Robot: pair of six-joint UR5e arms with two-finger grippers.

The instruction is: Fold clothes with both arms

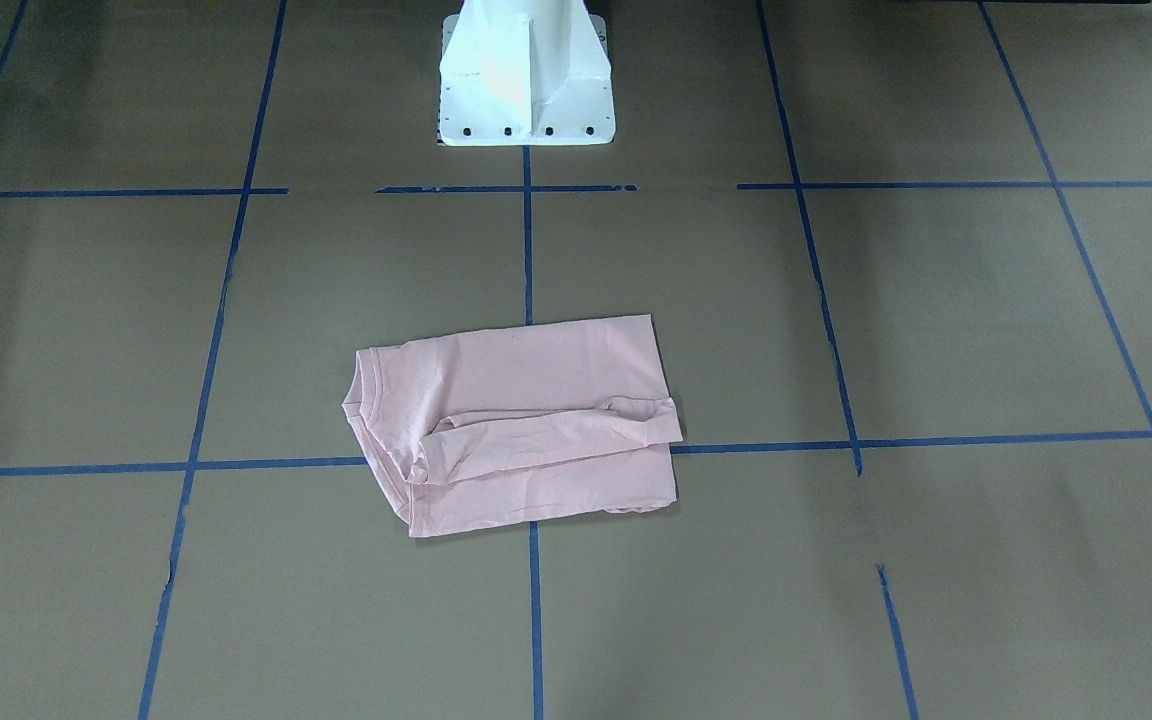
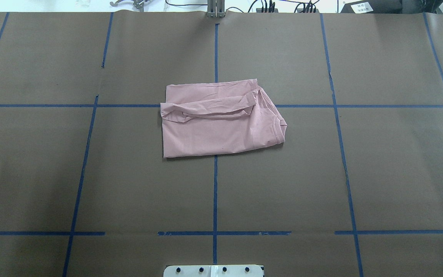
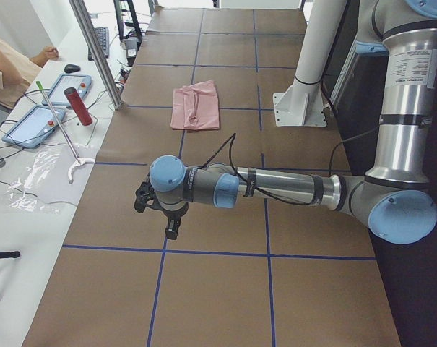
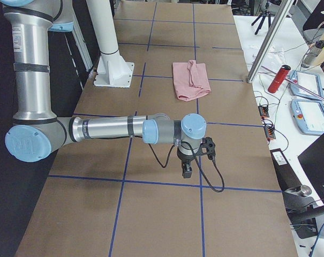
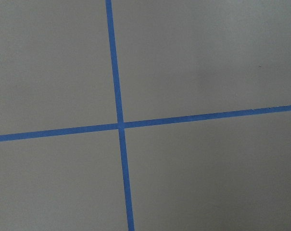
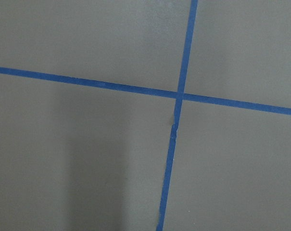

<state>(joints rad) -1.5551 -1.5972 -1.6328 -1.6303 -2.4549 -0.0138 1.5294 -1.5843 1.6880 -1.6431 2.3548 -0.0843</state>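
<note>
Left hand (image 3: 171, 228) and right hand (image 4: 187, 170) are hovering far from the pedestal (image 1: 526, 90); spread or pressed together, I cannot tell. Shirt (image 1: 536, 380) is lying folded near the pedestal. To finish well, both should be smoothing its bunched fold evenly.

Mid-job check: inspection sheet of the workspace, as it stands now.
Surface: brown paper table with blue tape grid.
Job's things: pink T-shirt folded into a rough rectangle mid-table, a creased ridge on top.
Clutter: nothing seen on the paper.
Grippers: left gripper and right gripper over opposite table ends, away from shirt; state cannot be told.
Cables: black cable loops off the left forearm.
Surroundings: side bench with red cylinder, tablets; a person's arm.
</note>
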